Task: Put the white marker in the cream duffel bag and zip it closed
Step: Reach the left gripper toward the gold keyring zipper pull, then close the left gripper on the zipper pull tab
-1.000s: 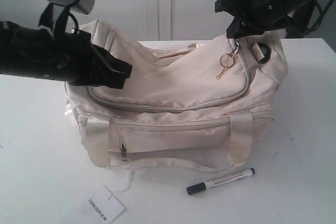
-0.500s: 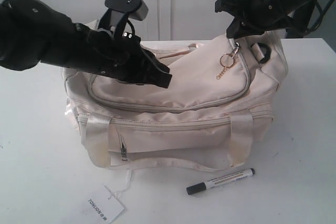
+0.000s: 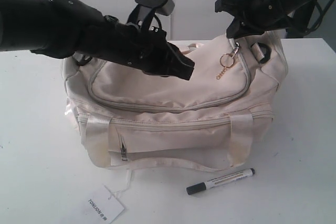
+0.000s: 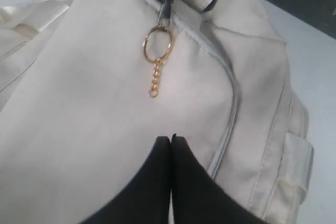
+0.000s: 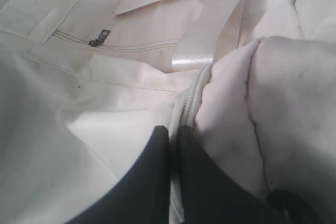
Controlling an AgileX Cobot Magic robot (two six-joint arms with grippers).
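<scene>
One cream duffel bag (image 3: 173, 103) fills the middle of the exterior view, soft and off-white. It has shiny satin straps down its front and a curved top zipper, and that zipper looks closed along the front curve. One gold ring pull (image 3: 227, 60) with a short chain dangles at the bag's upper right. A front pocket zipper (image 3: 173, 126) runs across the bag's face, its small dark pull at the left end.

One white marker (image 3: 220, 181), and it's outside the bag! It lies on the white table (image 3: 304, 145) at lower right, just in front of the bag, a slim white barrel with dark print, a black cap at its left end and a black tip at its right. One white hang tag (image 3: 104, 205) sits at the lower left on a thin string.

Two grippers to count. The left gripper (image 3: 188, 73) reaches in from the upper left and hangs over the bag's top panel, short of the ring. In its wrist view (image 4: 171, 140) the jaws are pressed together with nothing between them. The right gripper (image 3: 234, 33) is at the upper right, at the bag's corner above the ring. In its wrist view (image 5: 173, 132) the jaws are nearly together, pinching the pale zipper seam of the bag.
</scene>
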